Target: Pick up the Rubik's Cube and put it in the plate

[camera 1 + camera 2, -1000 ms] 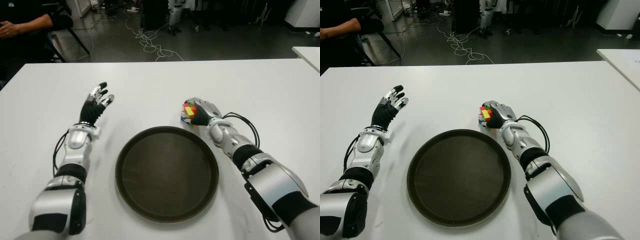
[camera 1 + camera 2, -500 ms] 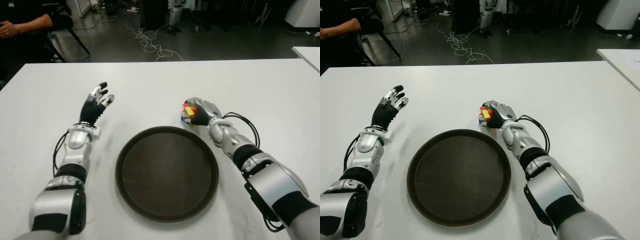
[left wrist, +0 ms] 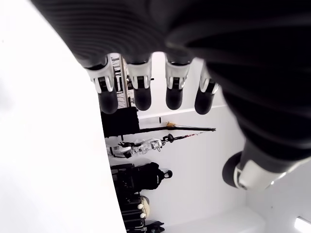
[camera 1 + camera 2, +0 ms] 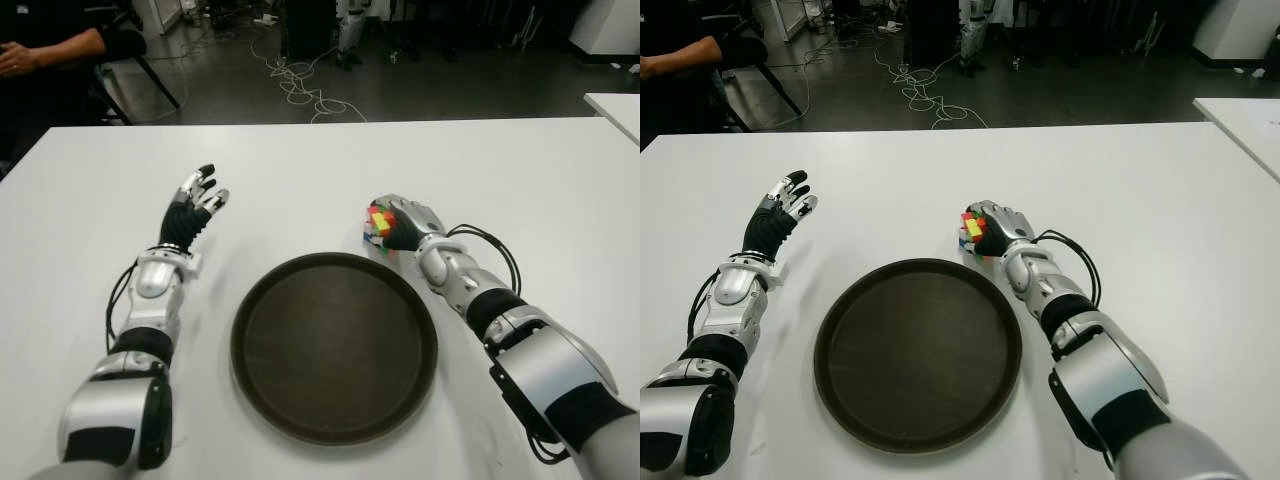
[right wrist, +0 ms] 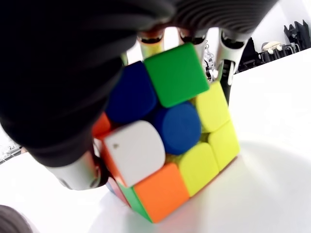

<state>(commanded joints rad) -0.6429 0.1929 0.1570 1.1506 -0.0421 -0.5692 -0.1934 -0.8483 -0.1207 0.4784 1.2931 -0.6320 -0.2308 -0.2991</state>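
White table (image 4: 300, 170): dark round plate (image 4: 334, 345) at centre. Cube (image 4: 379, 222) just beyond plate's far right rim, clasped by right hand (image 4: 405, 224). Left hand (image 4: 190, 210) left of plate, fingers spread, holding nothing.

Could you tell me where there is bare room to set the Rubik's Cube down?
The plate is bare throughout, just near of the right hand gripping the Rubik's Cube. The table is also bare beyond both hands and between the left hand and the cube. Only the plate's far-right rim is crowded.
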